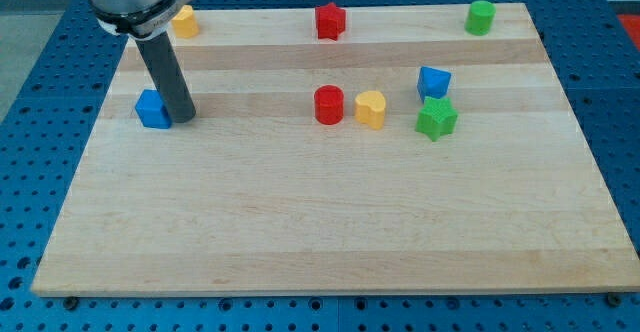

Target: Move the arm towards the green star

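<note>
The green star lies on the wooden board, right of centre, just below a blue block. My tip rests on the board at the view's left, right beside a blue cube, which it touches or nearly touches. The green star is far to the right of my tip, at about the same height in the view.
Between tip and star stand a red cylinder and a yellow heart-shaped block. A yellow block, a red star-like block and a green cylinder sit along the top edge. The wooden board lies on a blue perforated table.
</note>
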Controlling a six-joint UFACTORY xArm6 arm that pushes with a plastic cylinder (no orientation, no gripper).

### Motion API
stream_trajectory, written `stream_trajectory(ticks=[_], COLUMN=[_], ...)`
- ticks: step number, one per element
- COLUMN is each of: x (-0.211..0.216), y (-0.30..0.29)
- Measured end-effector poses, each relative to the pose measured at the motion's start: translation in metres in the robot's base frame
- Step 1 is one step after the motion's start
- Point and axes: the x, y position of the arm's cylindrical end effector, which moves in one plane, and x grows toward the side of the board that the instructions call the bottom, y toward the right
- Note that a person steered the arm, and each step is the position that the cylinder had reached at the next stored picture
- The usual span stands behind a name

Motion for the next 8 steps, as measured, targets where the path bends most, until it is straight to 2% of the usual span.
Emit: stream_trajectory(ticks=[1,4,8], x=[0.000,0.034,0.042], y=[0.000,0.126,0.234])
